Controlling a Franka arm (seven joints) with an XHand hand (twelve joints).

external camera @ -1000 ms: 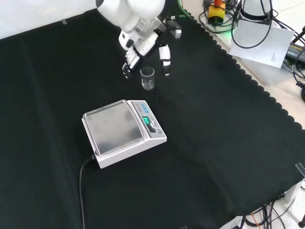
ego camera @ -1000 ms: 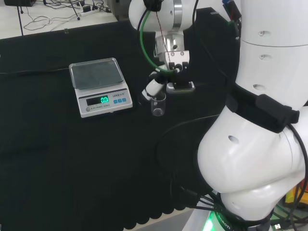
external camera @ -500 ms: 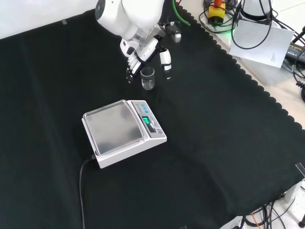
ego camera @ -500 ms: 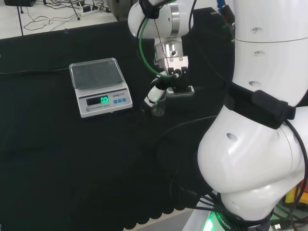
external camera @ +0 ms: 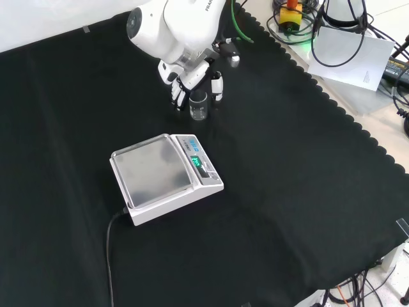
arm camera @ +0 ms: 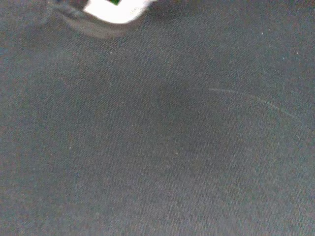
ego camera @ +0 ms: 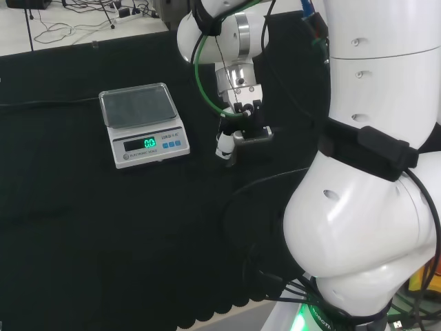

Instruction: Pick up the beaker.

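In the front view a small clear beaker (external camera: 199,105) stands upright on the black cloth, just beyond the scale. The hand (external camera: 190,75) comes down over it from behind. Its fingers (external camera: 177,97) hang to the beaker's left and the thumb (external camera: 217,86) to its right, with a narrow gap on each side. The hand is open and straddles the glass. From the head view the hand (ego camera: 238,114) covers most of the beaker, and a white fingertip (ego camera: 224,145) points down at the cloth.
A white scale (external camera: 166,176) with a steel pan and a lit green display stands on the near side of the beaker in the front view, its black cord (external camera: 110,256) trailing forward. The arm's big white links (ego camera: 365,172) take up the head view's right.
The hand has sunk and shifted toward the beaker. Fingers and thumb have drawn closer on both sides of the glass. The beaker and the scale have not moved.
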